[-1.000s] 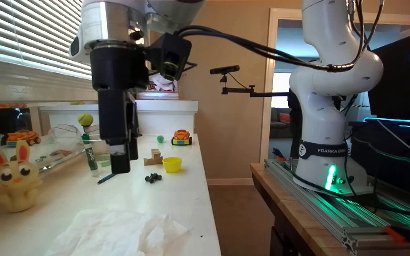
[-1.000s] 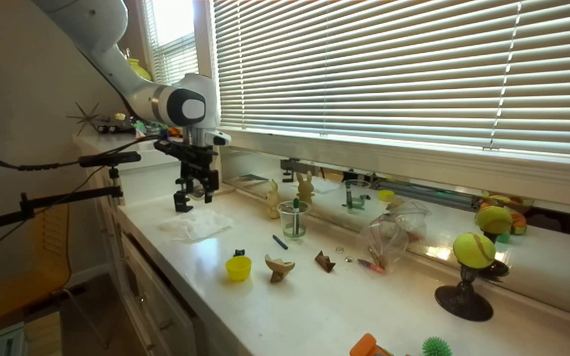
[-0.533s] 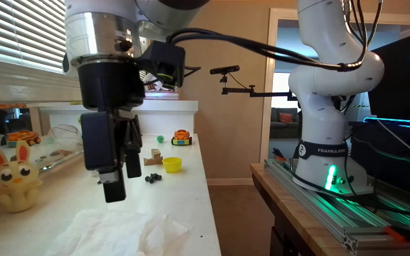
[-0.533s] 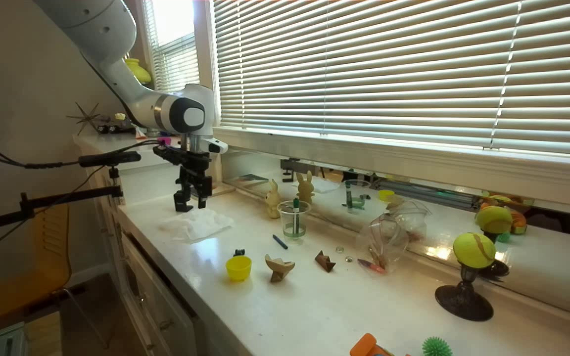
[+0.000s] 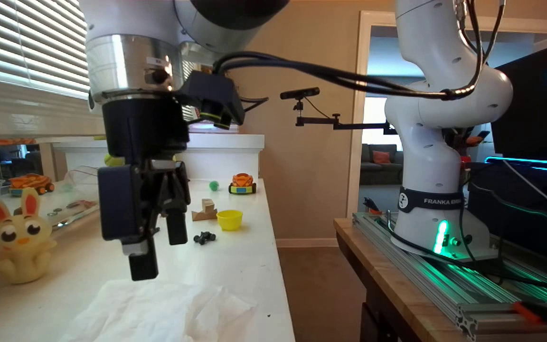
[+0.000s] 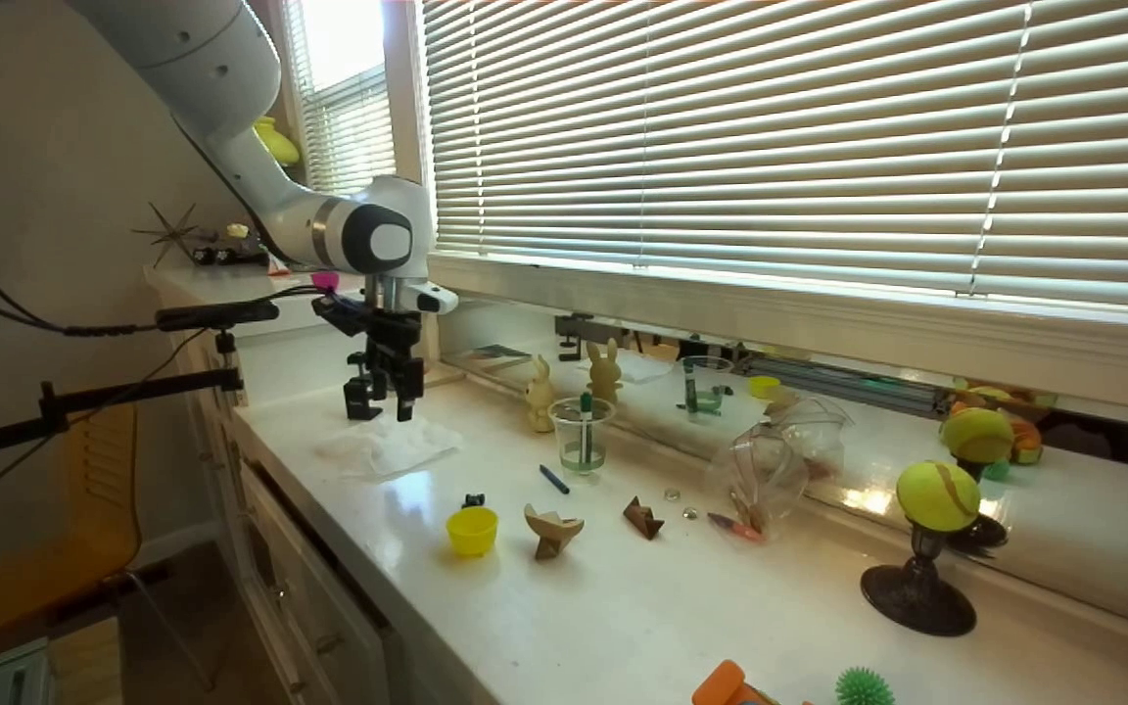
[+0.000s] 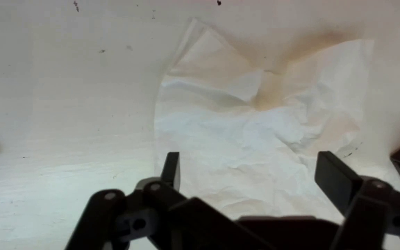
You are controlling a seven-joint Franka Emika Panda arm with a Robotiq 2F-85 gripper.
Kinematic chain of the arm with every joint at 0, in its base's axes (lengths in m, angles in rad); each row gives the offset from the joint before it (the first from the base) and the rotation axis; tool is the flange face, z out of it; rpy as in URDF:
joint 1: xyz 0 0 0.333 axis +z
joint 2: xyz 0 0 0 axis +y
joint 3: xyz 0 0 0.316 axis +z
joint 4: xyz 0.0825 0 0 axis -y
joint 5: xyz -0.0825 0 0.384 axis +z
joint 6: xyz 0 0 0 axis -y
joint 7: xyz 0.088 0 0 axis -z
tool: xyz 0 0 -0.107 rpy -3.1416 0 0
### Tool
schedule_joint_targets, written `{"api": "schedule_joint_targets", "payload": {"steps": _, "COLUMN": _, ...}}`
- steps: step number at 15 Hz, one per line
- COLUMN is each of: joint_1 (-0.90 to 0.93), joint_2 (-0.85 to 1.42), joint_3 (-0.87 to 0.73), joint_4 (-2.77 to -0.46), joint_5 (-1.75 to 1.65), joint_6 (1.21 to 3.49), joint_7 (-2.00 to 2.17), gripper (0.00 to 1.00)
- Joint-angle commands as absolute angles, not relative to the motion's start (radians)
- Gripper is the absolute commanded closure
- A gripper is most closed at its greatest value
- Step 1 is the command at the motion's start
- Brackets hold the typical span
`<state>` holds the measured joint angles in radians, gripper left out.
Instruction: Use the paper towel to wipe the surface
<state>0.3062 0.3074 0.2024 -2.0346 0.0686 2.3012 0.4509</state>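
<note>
The paper towel [image 7: 234, 146] lies crumpled and spread out on the white counter [image 7: 64, 104], below the gripper [image 7: 250, 170]. In the wrist view the jaws stand wide apart, and the sheet shows between and beyond them: a folded corner points to eleven o'clock, another corner stretches to between one and two, and a shaded dip sits near twelve. Both fingers [image 7: 170, 170] show against the paper, one near its eight o'clock side, the other toward four. In an exterior view the fingers hang at the towel's twelve o'clock edge; whether they touch it I cannot tell. The arm [image 6: 300, 220] slants down from eleven o'clock in an exterior view, bends at the wrist, and aims the gripper at six. Around the towel in an exterior view, a toy bunny [image 5: 22, 237] sits upright at ten o'clock, while a toy car [image 5: 204, 237] and, farther along, a yellow cup [image 5: 230, 220] are at one. In an exterior view a clear cup [image 6: 567, 458] stands at three o'clock from the towel, with a green marker [image 6: 586, 421] standing inside it.
</note>
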Motion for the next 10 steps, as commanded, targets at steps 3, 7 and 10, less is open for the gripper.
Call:
{"api": "schedule_joint_targets", "payload": {"steps": 3, "joint_1": 0.367, "joint_2": 0.384, "joint_3": 0.151, "joint_4": -2.023, "joint_5": 0.032, "joint_6": 2.425, "joint_7": 0.629, "gripper": 0.00}}
{"api": "schedule_joint_targets", "payload": {"steps": 7, "joint_1": 0.414, "joint_2": 0.418, "joint_3": 0.114, "joint_4": -2.022, "joint_5": -0.015, "joint_6": 2.458, "joint_7": 0.729, "gripper": 0.00}}
{"api": "schedule_joint_targets", "payload": {"steps": 10, "joint_1": 0.436, "joint_2": 0.430, "joint_3": 0.098, "joint_4": -2.022, "joint_5": -0.049, "joint_6": 2.460, "joint_7": 0.786, "gripper": 0.05}}
